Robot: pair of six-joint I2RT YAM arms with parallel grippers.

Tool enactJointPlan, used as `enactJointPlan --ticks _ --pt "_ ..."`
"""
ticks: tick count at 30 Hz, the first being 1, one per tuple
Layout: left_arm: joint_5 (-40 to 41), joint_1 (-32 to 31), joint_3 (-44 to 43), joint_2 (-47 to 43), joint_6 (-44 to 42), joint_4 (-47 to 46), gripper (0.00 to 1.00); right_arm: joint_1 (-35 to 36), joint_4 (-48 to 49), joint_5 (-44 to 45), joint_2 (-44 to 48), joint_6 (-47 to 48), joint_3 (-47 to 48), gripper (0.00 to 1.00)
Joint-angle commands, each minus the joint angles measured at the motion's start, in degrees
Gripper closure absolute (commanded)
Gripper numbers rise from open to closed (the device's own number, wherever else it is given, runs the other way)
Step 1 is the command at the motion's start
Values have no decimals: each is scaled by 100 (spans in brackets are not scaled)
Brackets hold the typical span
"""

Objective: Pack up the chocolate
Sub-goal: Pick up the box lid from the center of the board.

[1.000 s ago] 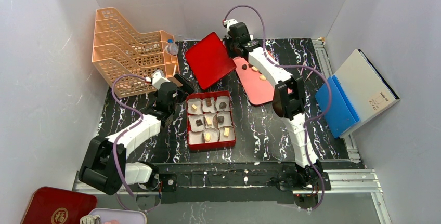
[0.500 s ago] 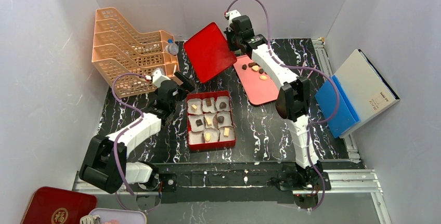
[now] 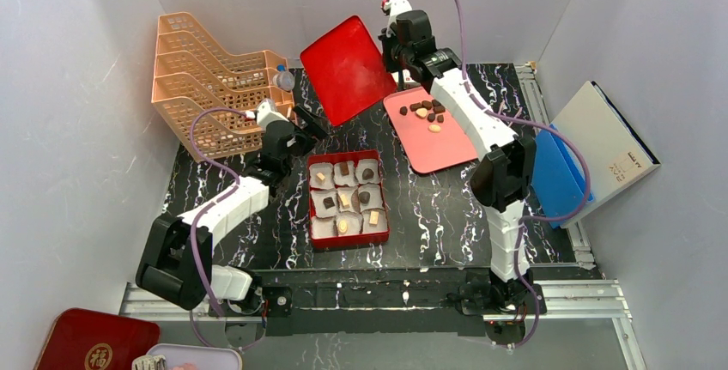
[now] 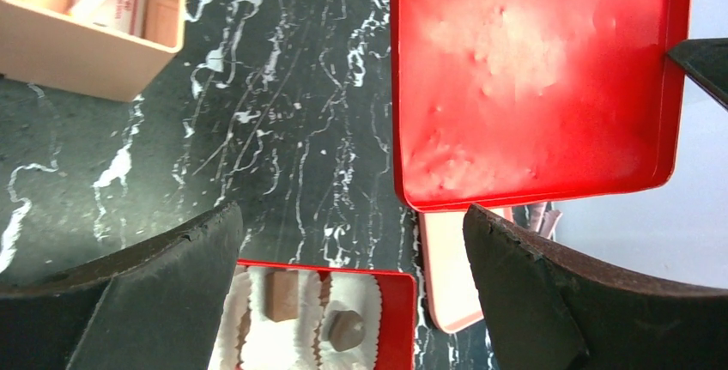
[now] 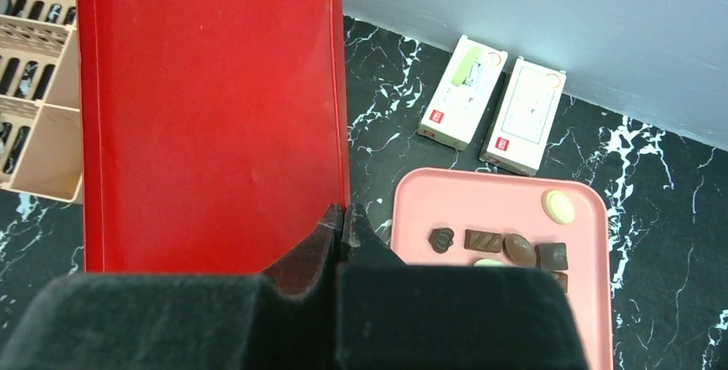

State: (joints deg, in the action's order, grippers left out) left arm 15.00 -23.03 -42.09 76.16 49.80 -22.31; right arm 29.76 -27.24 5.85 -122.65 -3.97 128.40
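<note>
Lid (image 3: 343, 68) pinched by one edge in clenched right gripper (image 5: 343, 215), tilted high; thin grip could slip, dropping it onto box (image 3: 312, 207) or chocolates (image 3: 427, 112). Left gripper (image 4: 352, 241) spread wide, empty.

Plain white walls (image 3: 77, 130) enclose a black, white-veined marble tabletop (image 3: 429, 207).

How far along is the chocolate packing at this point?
Done: the red box has chocolate in most cups; the near-left cup looks empty. In hand: the right hand grips the red lid, raised and tilted; the left hand is open, holding nothing. Left: more chocolate lies on the pink tray, and the box is uncovered.
</note>
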Motion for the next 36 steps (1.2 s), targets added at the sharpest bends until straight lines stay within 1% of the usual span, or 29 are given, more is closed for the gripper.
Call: enactJointPlan --ticks 1,5,14,21,36 --pt "-402 -18 -345 -3 8 -202 2 54 55 -13 584 -220 -15 99" --pt "-535 -18 -442 -97 -15 -221 1 69 -120 22 787 -330 -79 99" --pt "-560 -18 -287 -478 78 -529 2 263 -483 231 1117 -451 -122 99" --pt "-679 -11 -250 -438 70 -751 2 390 -554 214 1237 -537 -217 99" --pt "-716 -11 -172 -168 158 -1343 2 409 -554 -288 1704 -783 -724 99"
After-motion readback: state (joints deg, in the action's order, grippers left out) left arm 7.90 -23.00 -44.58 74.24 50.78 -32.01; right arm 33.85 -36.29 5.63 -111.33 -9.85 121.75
